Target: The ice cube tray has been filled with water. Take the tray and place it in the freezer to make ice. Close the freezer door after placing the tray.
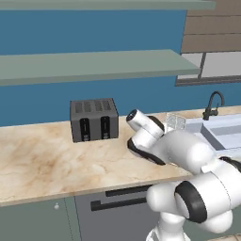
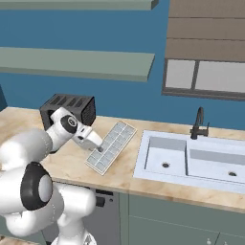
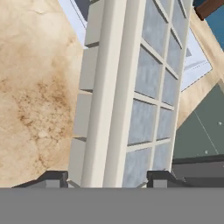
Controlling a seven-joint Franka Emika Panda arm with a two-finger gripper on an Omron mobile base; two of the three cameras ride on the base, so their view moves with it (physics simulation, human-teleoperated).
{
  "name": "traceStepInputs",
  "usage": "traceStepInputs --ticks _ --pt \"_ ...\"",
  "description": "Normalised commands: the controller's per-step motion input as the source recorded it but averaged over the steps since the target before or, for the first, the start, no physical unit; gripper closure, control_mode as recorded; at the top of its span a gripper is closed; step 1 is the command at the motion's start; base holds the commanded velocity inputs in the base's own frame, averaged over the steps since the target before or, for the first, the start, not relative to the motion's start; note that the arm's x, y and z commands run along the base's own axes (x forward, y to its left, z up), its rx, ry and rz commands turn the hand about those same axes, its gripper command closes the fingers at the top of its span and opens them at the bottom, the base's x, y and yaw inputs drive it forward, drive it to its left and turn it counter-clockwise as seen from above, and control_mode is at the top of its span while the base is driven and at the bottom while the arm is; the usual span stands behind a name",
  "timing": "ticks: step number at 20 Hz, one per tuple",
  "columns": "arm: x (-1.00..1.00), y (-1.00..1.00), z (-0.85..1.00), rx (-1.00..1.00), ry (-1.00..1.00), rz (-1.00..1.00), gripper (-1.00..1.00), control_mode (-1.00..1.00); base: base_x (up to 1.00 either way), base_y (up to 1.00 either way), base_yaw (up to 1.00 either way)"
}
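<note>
The ice cube tray (image 2: 114, 141) is a pale grid of small square cells. It is held tilted above the marble counter (image 2: 72, 165), between the toaster and the sink. My gripper (image 2: 92, 143) reaches it from the left, at the tray's near half. In the hand view the tray (image 3: 131, 100) runs up between my two dark fingertips, its side wall turned toward the camera. My gripper (image 3: 107, 178) is shut on the tray's long edge there. One end of the tray (image 1: 175, 121) pokes out behind my arm. The freezer and its door are out of view.
A dark toaster (image 1: 94, 119) stands at the back of the counter, left of my hand. A white double sink (image 2: 191, 160) with a black faucet (image 2: 198, 123) lies to the right. Grey-green shelves (image 1: 94, 66) hang on the blue wall above. A dishwasher front (image 1: 117, 204) sits below the counter.
</note>
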Motion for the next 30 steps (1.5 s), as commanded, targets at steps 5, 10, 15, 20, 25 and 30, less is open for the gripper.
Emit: traceStepInputs --ticks 5,10,15,20,25,30 --pt "-0.17 0.00 0.42 0.00 -0.02 0.05 1.00 -1.00 0.00 0.00 0.00" --pt "-0.02 0.00 0.37 -0.02 0.04 0.15 1.00 -1.00 0.00 0.00 0.00" --pt "-0.03 0.00 0.18 -0.07 0.05 0.23 1.00 -1.00 0.00 0.00 0.00" --pt "-0.22 0.00 0.05 -0.02 0.00 0.20 1.00 -1.00 0.00 0.00 0.00" --pt "-0.26 0.00 0.09 0.00 0.00 0.16 1.00 -1.00 0.00 0.00 0.00" --pt "-0.21 0.00 0.16 0.00 0.00 0.13 1.00 -1.00 0.00 0.00 0.00"
